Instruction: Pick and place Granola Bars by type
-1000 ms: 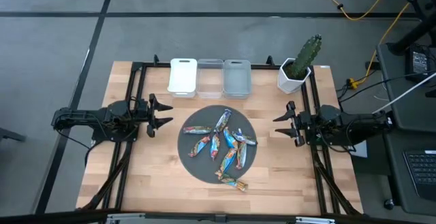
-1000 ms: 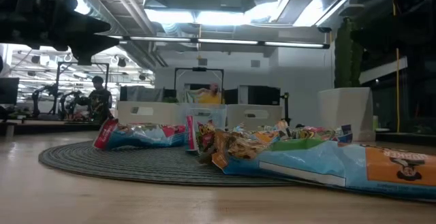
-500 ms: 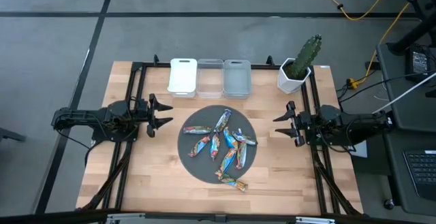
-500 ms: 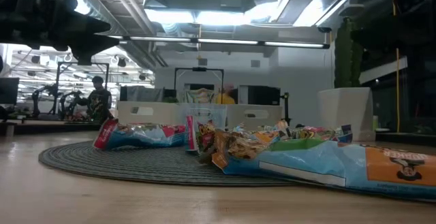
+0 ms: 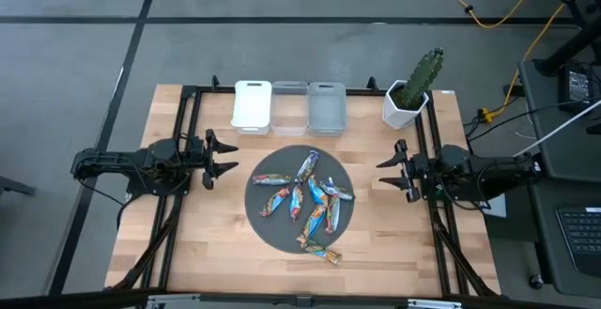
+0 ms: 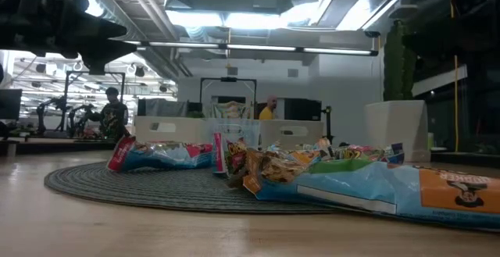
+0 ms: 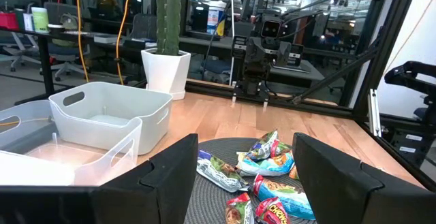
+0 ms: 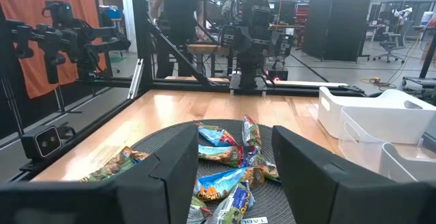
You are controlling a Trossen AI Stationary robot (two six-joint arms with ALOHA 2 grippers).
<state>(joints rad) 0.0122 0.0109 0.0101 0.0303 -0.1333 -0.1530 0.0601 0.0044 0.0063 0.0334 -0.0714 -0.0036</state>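
Grey round mat [image 5: 268, 226] under Granola Bars [image 5: 310, 199], three bins [image 5: 289, 108] and potted cactus [image 5: 413, 91] behind.

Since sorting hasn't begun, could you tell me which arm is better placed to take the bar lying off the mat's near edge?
Probably the right. The granola bar lies on the right gripper's side of the round mat. The left gripper, fingers also open, waits across the mat, farther from it.
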